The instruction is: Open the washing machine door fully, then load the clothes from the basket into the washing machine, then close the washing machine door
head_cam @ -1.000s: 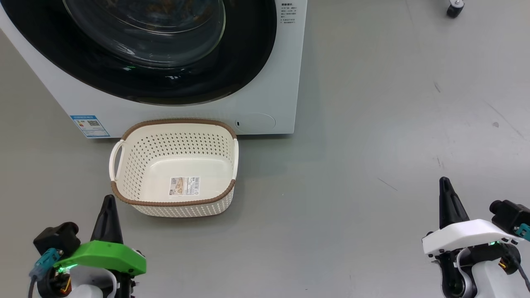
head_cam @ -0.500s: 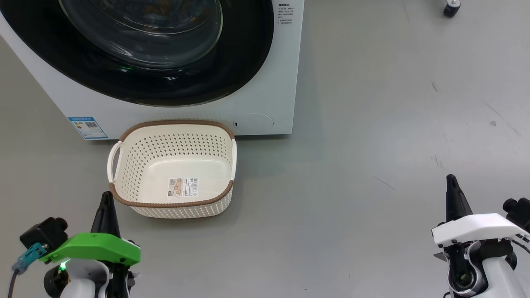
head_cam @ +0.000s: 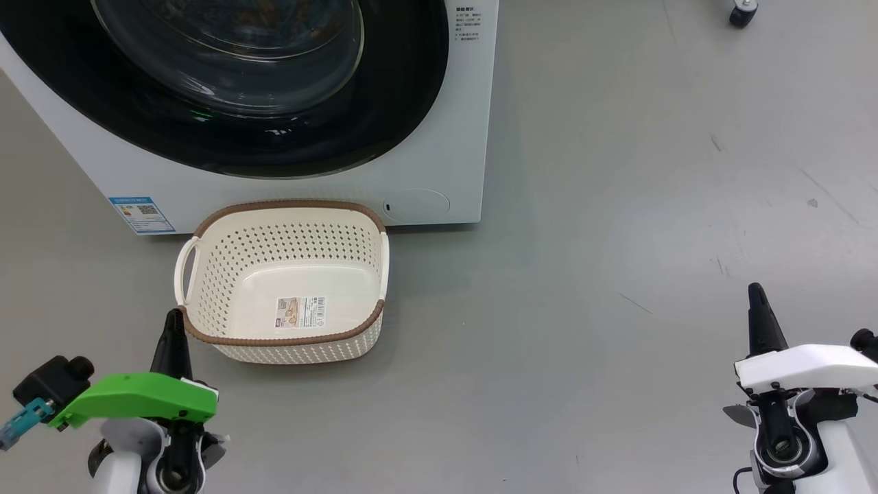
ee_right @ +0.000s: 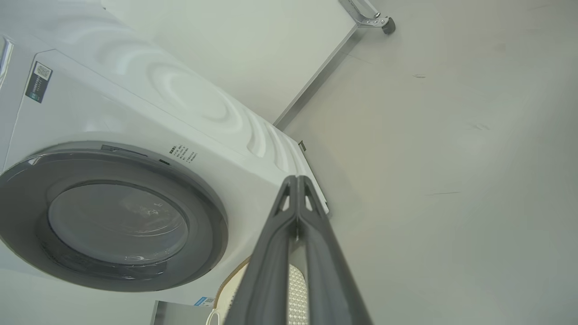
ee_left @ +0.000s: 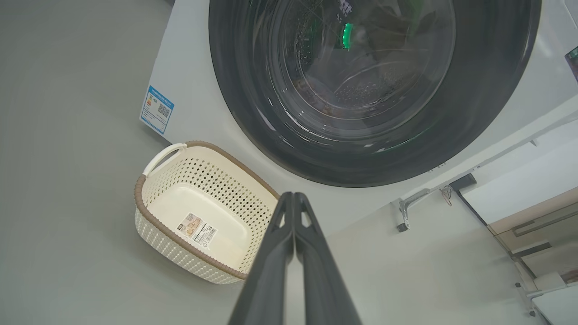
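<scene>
The washing machine [head_cam: 439,165] is white, with a small blue label sticker [head_cam: 142,215] low on its left. The washing machine door [head_cam: 411,103] has a glossy black rim around clear glass, which carries a green glint. The basket [head_cam: 288,351] is cream-white, patterned with rows of small holes, and its rim is woven brown. Inside it lies a white barcode sticker [head_cam: 303,311] with a tan patch. The floor [head_cam: 617,274] is plain grey. The left tool [head_cam: 174,317] is dark under a bright green cover. The right tool [head_cam: 755,291] is dark under a white cover.
</scene>
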Robot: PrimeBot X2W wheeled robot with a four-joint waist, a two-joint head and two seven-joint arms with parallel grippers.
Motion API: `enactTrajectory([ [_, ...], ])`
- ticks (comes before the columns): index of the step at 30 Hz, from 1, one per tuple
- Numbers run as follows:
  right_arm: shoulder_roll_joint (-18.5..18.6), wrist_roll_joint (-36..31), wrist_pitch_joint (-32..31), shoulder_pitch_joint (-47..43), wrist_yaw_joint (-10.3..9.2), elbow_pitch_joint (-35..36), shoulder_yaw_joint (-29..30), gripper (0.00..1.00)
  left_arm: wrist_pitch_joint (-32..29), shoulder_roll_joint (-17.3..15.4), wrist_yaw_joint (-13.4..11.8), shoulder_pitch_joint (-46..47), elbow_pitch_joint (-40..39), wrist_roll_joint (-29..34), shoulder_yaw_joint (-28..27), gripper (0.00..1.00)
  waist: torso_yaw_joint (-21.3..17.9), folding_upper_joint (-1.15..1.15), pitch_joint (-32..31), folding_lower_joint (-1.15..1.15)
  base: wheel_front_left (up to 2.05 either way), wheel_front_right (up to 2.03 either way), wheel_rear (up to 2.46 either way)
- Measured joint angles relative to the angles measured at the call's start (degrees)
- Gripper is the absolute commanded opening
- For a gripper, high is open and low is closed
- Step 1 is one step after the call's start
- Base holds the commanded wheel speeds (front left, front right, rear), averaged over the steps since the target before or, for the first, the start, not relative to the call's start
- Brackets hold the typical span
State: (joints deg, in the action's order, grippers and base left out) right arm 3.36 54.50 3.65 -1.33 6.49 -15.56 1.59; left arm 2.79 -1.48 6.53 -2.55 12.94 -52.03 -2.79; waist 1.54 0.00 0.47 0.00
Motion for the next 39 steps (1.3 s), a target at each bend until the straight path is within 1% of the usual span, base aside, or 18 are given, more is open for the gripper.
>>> enactTrajectory([
  [39,-1.1,28.9,-7.4,3.5,0.12,-0.2,4.7,0.0,-7.4,0.0,0.3,4.5,2.1,-30.4,-1.7,0.0,-1.2,0.0,-0.2,0.0,0.0,0.0,0.0],
])
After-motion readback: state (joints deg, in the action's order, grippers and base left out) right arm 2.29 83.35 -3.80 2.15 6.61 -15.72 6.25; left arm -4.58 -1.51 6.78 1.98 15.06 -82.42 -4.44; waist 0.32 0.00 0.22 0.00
